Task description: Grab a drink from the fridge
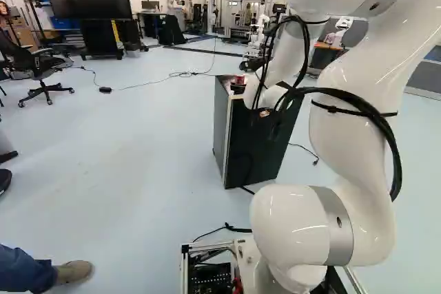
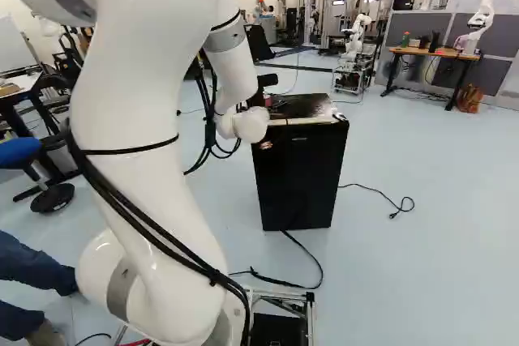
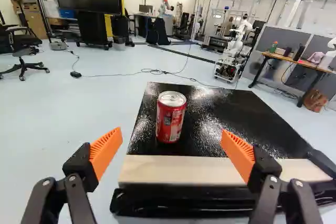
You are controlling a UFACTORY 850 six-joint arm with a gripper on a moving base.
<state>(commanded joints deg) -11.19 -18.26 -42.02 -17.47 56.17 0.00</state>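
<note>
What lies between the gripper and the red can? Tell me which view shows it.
In the wrist view, nothing stands between the gripper and the red can: only a pale strip and the black fridge top show there.

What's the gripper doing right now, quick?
Gripper: open, holding nothing; the red can stands on the fridge top, ahead of the gap between the fingers, touched by neither.

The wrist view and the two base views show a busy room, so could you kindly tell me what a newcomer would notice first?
Probably the red can, upright on the glossy top of the black fridge, ahead of the open end effector with its orange pads. The bulky white arm would rival it, filling much of the left base view's right side.
</note>
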